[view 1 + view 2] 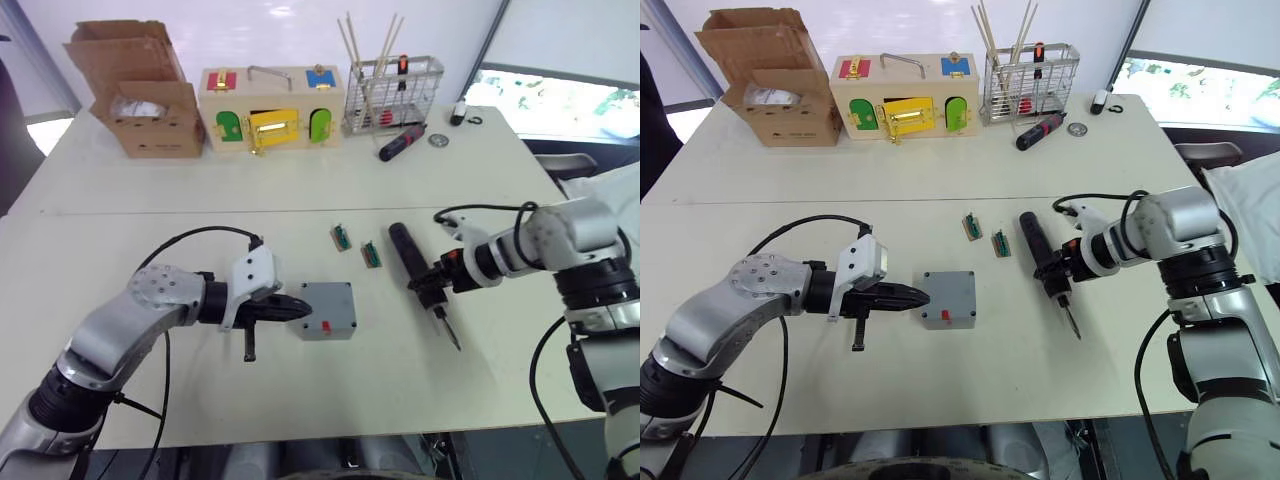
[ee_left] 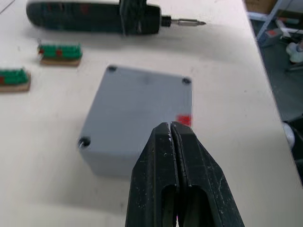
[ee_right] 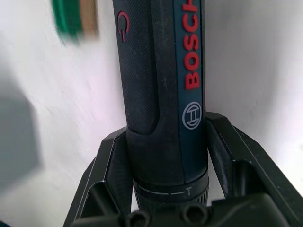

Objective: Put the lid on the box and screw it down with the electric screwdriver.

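— Box (image 1: 327, 309) position, please: where do you have it?

— You'll find it on the white table (image 1: 300, 400), near the front edge and a little left of centre. The grey lid (image 2: 142, 106) is already sitting on top of it, with dark screw holes at the corners and a small red mark near the edge facing you.

— And your left gripper (image 1: 300, 308)?

— Its two black fingers are pressed together, nothing between them, and the tip sits right at the box's left edge, over the lid's rim by the red mark. Whether it actually touches, you can't tell from these views.

— What about the electric screwdriver (image 1: 420, 278)?

— It lies to the right of the box, well apart from it, bit pointing toward you. Your right gripper (image 1: 432, 281) is clamped around its body near the collar, one finger on each side of the barrel.

— Anything between them?

— Two small green-and-tan blocks (image 1: 356, 245) lie just left of the screwdriver's rear end. At the far edge you have a cardboard carton (image 1: 140, 95), a wooden box with coloured doors (image 1: 272, 108), a wire basket (image 1: 392, 95) with sticks, and a hand screwdriver (image 1: 402, 142) beside it.
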{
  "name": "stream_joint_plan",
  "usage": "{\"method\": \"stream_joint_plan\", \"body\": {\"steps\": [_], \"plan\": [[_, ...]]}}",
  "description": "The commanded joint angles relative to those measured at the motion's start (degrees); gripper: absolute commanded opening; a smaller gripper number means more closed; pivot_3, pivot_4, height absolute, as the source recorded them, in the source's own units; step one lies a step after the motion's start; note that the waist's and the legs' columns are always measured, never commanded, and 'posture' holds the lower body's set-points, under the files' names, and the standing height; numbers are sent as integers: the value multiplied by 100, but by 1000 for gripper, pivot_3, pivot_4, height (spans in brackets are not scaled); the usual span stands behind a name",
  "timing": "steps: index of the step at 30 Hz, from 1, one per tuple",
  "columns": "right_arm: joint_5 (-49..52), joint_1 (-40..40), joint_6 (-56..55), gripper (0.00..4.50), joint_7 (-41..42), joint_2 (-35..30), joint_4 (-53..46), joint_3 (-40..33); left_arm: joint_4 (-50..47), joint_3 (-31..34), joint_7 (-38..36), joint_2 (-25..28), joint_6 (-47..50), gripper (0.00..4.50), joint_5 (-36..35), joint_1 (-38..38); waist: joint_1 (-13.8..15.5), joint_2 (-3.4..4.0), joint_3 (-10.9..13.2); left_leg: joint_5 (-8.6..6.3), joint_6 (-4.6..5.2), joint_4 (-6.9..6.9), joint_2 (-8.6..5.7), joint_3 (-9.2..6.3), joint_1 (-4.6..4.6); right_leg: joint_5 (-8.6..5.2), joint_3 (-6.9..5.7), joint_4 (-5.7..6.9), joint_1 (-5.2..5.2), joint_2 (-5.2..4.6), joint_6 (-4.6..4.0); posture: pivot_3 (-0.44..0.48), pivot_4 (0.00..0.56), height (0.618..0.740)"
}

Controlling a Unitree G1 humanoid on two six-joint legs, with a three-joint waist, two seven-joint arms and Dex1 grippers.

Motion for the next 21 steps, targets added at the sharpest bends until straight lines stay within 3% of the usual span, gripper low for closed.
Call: {"method": "stream_joint_plan", "body": {"steps": [1,3,6,10,12,16,21], "plan": [[1333,-108,33,1923,-627,-284,-46,-1208,385,-42,-145,-180,-321,0,150,-365,122,57,24,1,0,1,-3,3,-32,0,2,8,-32,-1,1,0,150,740],[2086,-134,33,1923,-1318,-192,-129,-2212,732,-135,-227,-356,-436,0,234,-626,163,69,27,11,-15,58,1,3,-163,-1,-4,66,-166,12,5,0,150,740],[2913,68,-81,1923,-2552,386,-1085,-3644,1134,-196,-385,-590,-510,0,263,-951,145,69,28,37,-60,82,1,13,-248,-1,-10,140,-260,9,5,0,150,740],[5174,978,-1653,1923,-4813,986,-2320,-3917,1475,-161,-696,-605,-534,0,268,-1266,116,59,26,39,-61,88,6,17,-256,0,-9,140,-267,12,6,0,150,740],[5893,1313,-2543,1923,-5351,1209,-3016,-3842,1607,-125,-819,-598,-530,0,246,-1363,104,62,28,37,-53,89,6,20,-253,0,-7,146,-265,11,6,0,150,740],[5750,1318,-3942,1923,-5207,1674,-4270,-3922,1823,-122,-922,-676,-503,0,268,-1588,86,91,46,42,-53,93,3,25,-244,0,2,149,-266,13,6,0,150,740],[3435,1335,-5110,1923,-4460,2014,-5633,-3056,1774,-49,-994,-665,-266,0,127,-1689,89,88,43,61,-87,84,6,14,-240,-1,-3,149,-266,23,7,0,150,740]]}}
